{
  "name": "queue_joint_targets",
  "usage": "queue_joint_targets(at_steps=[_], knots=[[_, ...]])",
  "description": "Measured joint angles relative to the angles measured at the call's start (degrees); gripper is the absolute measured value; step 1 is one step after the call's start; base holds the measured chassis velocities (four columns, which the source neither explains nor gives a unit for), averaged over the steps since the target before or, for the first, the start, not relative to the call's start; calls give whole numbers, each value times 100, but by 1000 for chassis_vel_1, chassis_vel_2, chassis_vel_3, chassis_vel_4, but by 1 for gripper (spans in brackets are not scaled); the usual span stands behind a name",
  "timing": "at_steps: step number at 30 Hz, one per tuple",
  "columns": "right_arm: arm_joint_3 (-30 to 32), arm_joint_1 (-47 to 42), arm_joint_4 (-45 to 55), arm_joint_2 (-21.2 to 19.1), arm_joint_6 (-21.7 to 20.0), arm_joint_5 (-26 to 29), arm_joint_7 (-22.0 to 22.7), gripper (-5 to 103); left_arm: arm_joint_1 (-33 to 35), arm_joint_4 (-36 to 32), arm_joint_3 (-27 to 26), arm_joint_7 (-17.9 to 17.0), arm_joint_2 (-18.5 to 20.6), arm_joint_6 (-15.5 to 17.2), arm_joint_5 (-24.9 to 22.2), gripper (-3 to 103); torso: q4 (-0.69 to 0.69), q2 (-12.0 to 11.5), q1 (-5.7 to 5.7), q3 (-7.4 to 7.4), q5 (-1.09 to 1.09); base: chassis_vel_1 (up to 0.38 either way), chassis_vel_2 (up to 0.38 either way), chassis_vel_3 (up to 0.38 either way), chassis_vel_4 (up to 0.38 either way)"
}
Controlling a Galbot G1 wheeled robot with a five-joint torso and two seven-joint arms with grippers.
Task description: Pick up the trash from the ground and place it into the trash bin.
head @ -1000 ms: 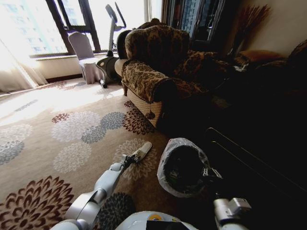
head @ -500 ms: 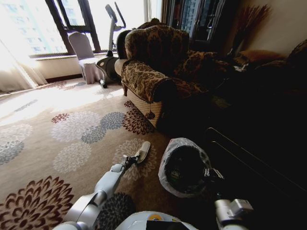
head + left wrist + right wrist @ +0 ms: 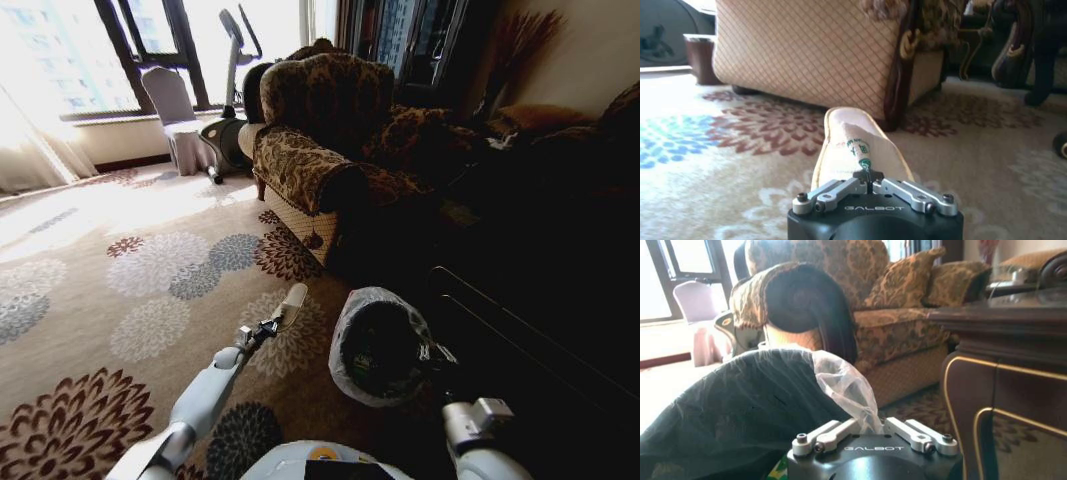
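My left gripper is shut on the trash, a flat pale beige wrapper with green print. It holds the wrapper above the carpet, left of the trash bin. In the left wrist view the gripper pinches the near end of the trash, which sticks out ahead towards the armchair. The bin is round and black with a translucent liner around its rim. My right gripper sits at the bin's right rim. In the right wrist view this gripper is shut on a fold of the liner.
A patterned armchair stands just beyond the bin. A dark gold-trimmed table lies to the right. A white-covered chair and an exercise machine stand by the far window. Flowered carpet stretches open to the left.
My left arm has lifted, raising the trash off the carpet; the wrapper now points more steeply upward. The right gripper stays at the bin's rim.
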Motion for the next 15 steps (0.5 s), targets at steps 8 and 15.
queue_joint_targets(at_steps=[8, 15], knots=[[-386, 1173, -711, -486, -209, 489, 8, 0, 1111, -1879, -490, -321, 359, -76, -1049, 0, 2, 0, 0, 1, -3, 0, 0, 0, 0], [-1314, 2266, -1358, -668, -373, 704, -12, 0, 2294, -3676, -1423, -488, 467, -194, -1034, 0, -1, 1, 0, -1, 1, -7, -4, -19, -14]])
